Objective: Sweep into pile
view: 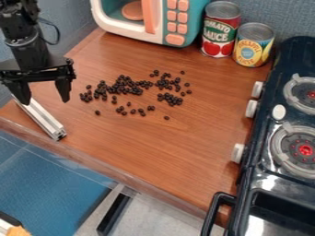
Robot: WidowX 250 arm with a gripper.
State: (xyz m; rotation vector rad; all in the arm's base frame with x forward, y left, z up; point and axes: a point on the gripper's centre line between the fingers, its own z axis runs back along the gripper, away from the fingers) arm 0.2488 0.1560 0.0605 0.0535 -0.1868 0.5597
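My gripper (44, 94) hangs at the left side, open, its two fingers spread wide apart. Behind and below its left fingertip lies a silver metal bar (42, 118), slanting down to the right near the counter's front-left edge; its upper end is partly hidden by that finger. To the right of the gripper, small black beans (125, 85) are scattered over the wooden counter (166, 152) in a loose band, denser in the middle and at the right, with a few stray ones toward the front.
A toy microwave (157, 16) stands at the back, beside a tomato sauce can (220, 30) and a pineapple can (253, 45). A black toy stove (265, 152) with knobs borders the right side. The counter's front edge (111, 166) runs diagonally from left to lower right.
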